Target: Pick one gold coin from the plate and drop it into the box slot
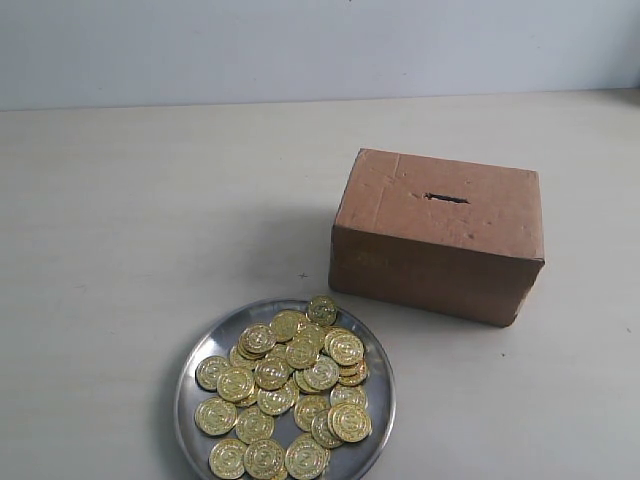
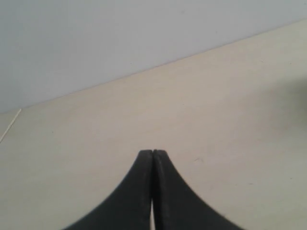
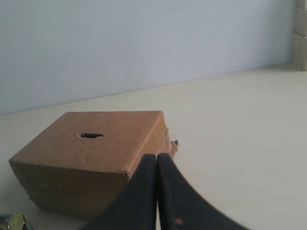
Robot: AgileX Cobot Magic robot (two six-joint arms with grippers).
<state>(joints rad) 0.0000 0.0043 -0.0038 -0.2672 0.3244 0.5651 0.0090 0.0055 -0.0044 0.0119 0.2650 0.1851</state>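
Only the exterior view shows most of the round silver metal plate (image 1: pixel 205 345), heaped with gold coins (image 1: pixel 285 385) at the pale table's (image 1: pixel 150 220) near edge. The brown cardboard box (image 1: pixel 440 240), dark slot (image 1: pixel 446 198) on top, sits nearer the right edge. The left gripper (image 2: pixel 152 152) and right gripper (image 3: pixel 157 155) are pinched closed, empty.

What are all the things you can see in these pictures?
box: one, brown, on the table, to the right
slot: one, dark, in the top of the box
plate: one, silver, at the front, apart from the box
coins: many, gold, heaped on the plate
table: one, cream, under everything
wall: one, pale grey-blue, behind the table
blocks: number unclear, beige, at the table's far edge by the wall
left gripper: one, black, shut, over bare table
right gripper: one, black, shut, near the box
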